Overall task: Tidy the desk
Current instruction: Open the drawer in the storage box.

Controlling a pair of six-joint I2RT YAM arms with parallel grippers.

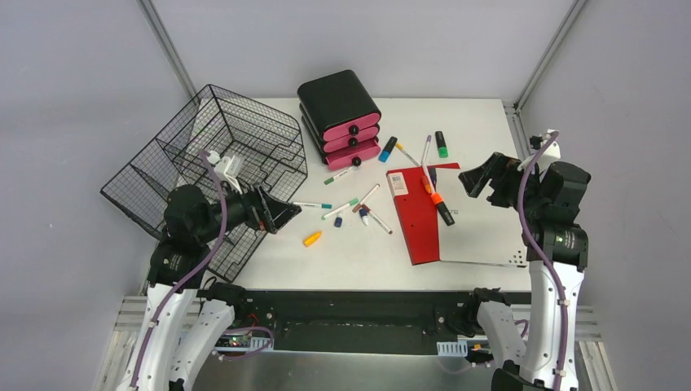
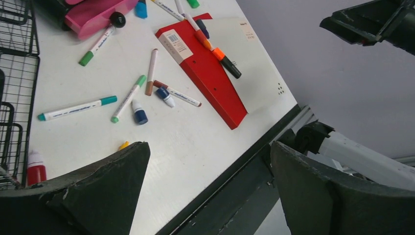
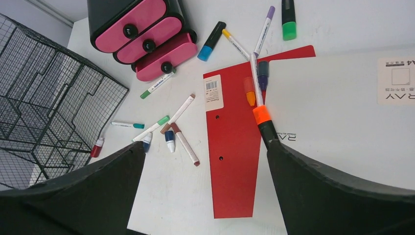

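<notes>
The white desk (image 1: 358,257) carries several scattered markers (image 1: 350,205), a yellow cap (image 1: 312,239) and a white-and-red notebook (image 1: 456,224) with an orange-and-black marker (image 1: 440,204) lying across it. My left gripper (image 1: 277,213) hangs open in front of the wire basket (image 1: 220,151), holding nothing. In its wrist view the left gripper (image 2: 209,147) is over the desk's near edge. My right gripper (image 1: 481,175) stands open above the notebook's right part, also holding nothing. Its wrist view looks past the right gripper (image 3: 205,146) onto the red cover (image 3: 235,147).
A black drawer unit with pink fronts (image 1: 341,114) stands at the back centre. The tilted black wire basket overhangs the desk's left edge. A green highlighter (image 1: 441,144) and a blue one (image 1: 388,149) lie behind the notebook. Grey walls enclose the desk.
</notes>
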